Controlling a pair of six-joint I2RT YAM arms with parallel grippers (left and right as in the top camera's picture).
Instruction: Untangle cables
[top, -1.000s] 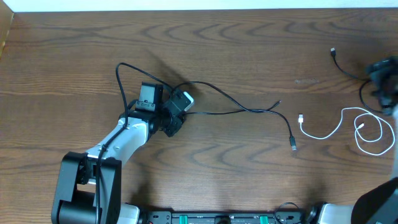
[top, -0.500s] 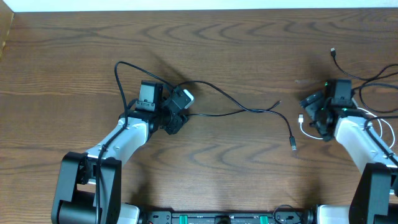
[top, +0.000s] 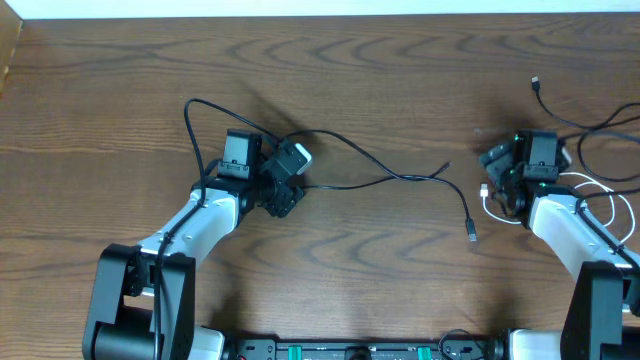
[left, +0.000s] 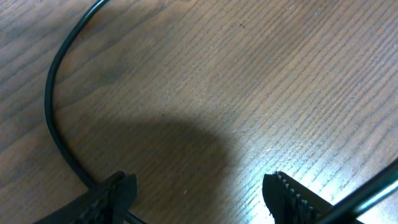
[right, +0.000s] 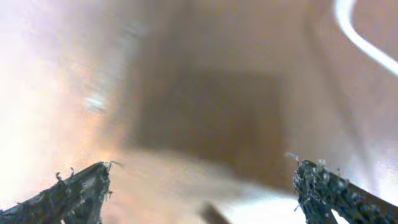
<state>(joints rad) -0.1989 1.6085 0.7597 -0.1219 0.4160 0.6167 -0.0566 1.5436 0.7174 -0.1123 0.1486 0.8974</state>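
At the left of the desk, your left fingers hang low over the wood. They are spread apart with only bare desk between them, gripping nothing. In the wrist view the long black cable curves down to touch the outside of one finger. A second black strand crosses the other finger at the frame's lower right edge.

From there the long black cable runs rightward across the middle of the desk in two strands. The strands meet near the centre, and one ends in a small plug lying towards the front edge.

Further right, the white cable lies in loose loops, with its plug end just beside your right fingers. These are also wide apart and hold nothing (the right wrist picture is badly blurred, but the gap between the tips is plain). A stretch of the white cable shows in that picture's upper right corner.

A short black cable lies at the far right, behind the right arm, well apart from the long one.
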